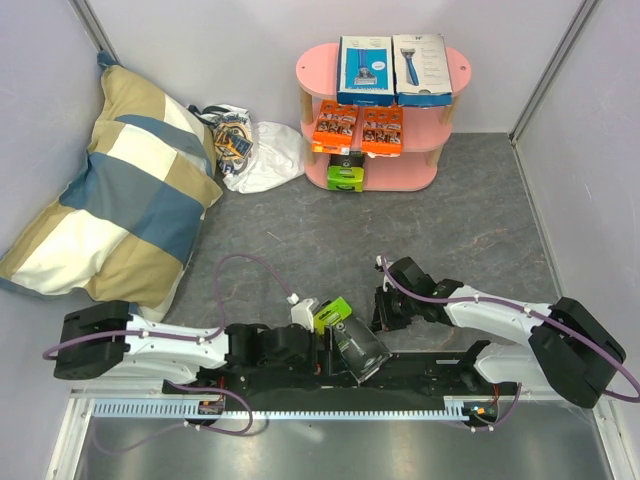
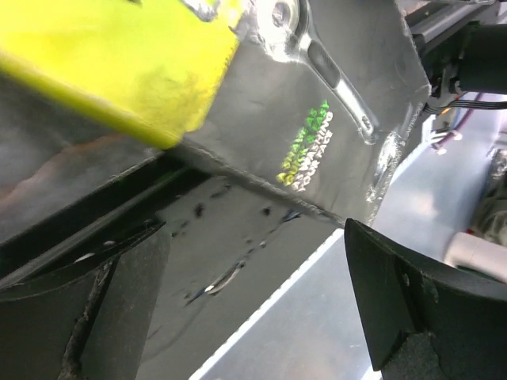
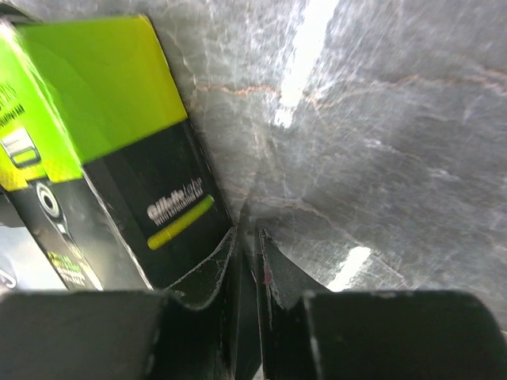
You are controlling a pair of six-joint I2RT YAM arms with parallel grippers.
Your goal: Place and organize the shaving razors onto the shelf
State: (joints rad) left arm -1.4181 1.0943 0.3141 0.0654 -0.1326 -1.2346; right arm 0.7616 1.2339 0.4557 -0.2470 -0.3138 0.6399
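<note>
Pillow [image 1: 110,190]: checked in blue, tan and cream, propped in the far left corner.

Shelf [image 1: 455,65]: pink, three tiers, at the far middle of the table [image 1: 470,220].
- Top tier: blue box [image 1: 364,68] and white box [image 1: 420,68], side by side.
- Middle tier: two orange cards [image 1: 336,125] [image 1: 382,130].
- Bottom tier: green-fronted pack [image 1: 345,177].

White bag [image 1: 265,150]: crumpled, between pillow and shelf.

Lime-green-and-black box [image 1: 352,340]: off the shelf, lying at the near edge between the two arms. Long axis diagonal, with the lime end pointing far-left and the dark end near-right.

Left gripper [image 1: 328,340]: spread to full width and holding nothing, with the box just ahead of the fingers [image 2: 87,309]. Contact not discernible.

Right gripper [image 1: 383,318]: pressed together and empty, tips down at the table, just beside a dark corner of the box.
</note>
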